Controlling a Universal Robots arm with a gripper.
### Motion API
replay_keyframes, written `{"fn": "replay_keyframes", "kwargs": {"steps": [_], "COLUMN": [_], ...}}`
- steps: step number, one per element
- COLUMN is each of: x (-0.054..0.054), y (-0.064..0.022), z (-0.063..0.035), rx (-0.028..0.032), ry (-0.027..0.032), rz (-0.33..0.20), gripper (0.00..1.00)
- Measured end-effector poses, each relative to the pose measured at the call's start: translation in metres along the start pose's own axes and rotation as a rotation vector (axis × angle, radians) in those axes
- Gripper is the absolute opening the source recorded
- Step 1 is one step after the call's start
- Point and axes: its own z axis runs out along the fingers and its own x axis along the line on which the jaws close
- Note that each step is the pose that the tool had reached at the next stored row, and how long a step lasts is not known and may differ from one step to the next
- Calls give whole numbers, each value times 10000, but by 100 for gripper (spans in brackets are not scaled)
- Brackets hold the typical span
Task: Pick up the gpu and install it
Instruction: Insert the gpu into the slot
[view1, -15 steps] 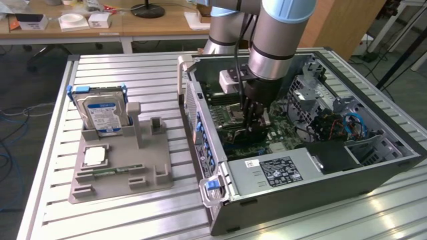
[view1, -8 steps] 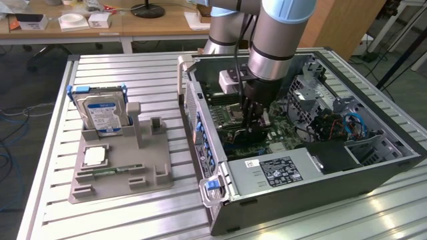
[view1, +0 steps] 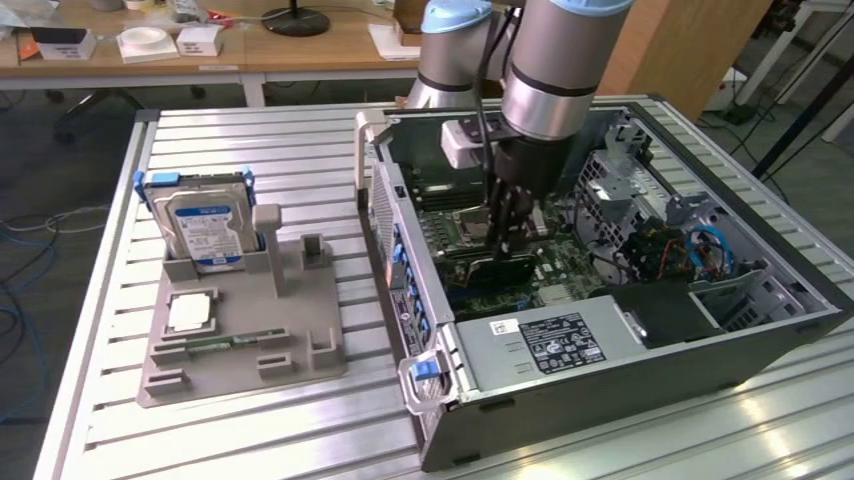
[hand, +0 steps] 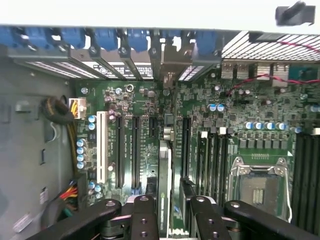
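Inside the open computer case (view1: 627, 330), exterior view: gripper (view1: 505, 250) reaches straight down over the motherboard (view1: 561, 262), with the gpu (view1: 491, 268) edge-on beneath it, aligned to a slot.

Wrist view: fingers (hand: 145, 220) stand either side of the upright gpu (hand: 164, 175), apparently parted; actual grip cannot be told. Bracket end faces the rear slots (hand: 125, 55).

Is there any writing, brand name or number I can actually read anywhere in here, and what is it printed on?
None can be read as it stands.
Hard drive: blue-white label with print, too small to read.
Power supply: dark label with white print, and a small white sticker beside it, too small to read.
Motherboard: tiny white markings, too blurred to read.
GPU between the gripper fingers: no readable text.
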Motion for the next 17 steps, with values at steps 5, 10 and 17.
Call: {"fn": "replay_keyframes", "kwargs": {"steps": [5, 10, 17], "x": [0, 0, 0], "y": [-1, -1, -1], "z": [-51, -52, -52], "rx": [1, 0, 0], "ry": [-1, 0, -1], "rz": [0, -1, -1], "gripper": [24, 11, 11]}}
